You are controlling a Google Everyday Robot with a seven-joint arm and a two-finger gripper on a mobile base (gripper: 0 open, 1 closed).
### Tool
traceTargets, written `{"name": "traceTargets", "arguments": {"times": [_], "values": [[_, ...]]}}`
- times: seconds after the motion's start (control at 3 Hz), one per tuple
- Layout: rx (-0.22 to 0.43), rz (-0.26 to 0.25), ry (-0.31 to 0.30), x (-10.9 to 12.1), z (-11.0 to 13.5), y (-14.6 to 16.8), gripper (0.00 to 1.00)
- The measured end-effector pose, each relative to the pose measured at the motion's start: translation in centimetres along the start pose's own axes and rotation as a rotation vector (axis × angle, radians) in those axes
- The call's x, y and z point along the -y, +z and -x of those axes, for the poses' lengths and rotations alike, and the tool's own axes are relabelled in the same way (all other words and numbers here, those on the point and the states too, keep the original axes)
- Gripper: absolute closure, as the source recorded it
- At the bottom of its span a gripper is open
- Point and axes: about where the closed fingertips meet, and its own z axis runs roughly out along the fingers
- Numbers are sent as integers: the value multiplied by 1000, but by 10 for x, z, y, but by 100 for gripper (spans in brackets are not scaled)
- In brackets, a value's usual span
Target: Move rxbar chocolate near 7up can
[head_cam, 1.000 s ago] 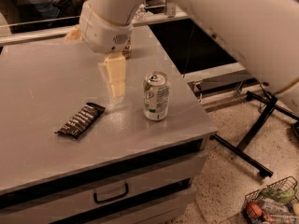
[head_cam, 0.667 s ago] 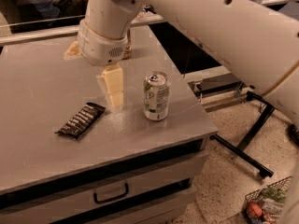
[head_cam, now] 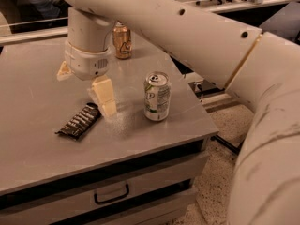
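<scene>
One rxbar chocolate (head_cam: 78,121) lies flat on bench (head_cam: 33,163), long axis front-left to back-right, far end just beside end effector (head_cam: 85,91), which hangs spread w/ nothing held. 7up can (head_cam: 156,96) stands further right.

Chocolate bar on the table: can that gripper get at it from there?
Probably yes. The gripper hangs low over the table right beside the bar's far end, with nothing between them. The green-and-white can stands off to the right, out of the way.
</scene>
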Motion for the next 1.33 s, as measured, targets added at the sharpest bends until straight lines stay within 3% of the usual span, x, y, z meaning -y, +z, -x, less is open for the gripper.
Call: {"name": "traceTargets", "arguments": {"times": [1.33], "values": [[-41, 74, 65, -12, 7, 18, 0]]}}
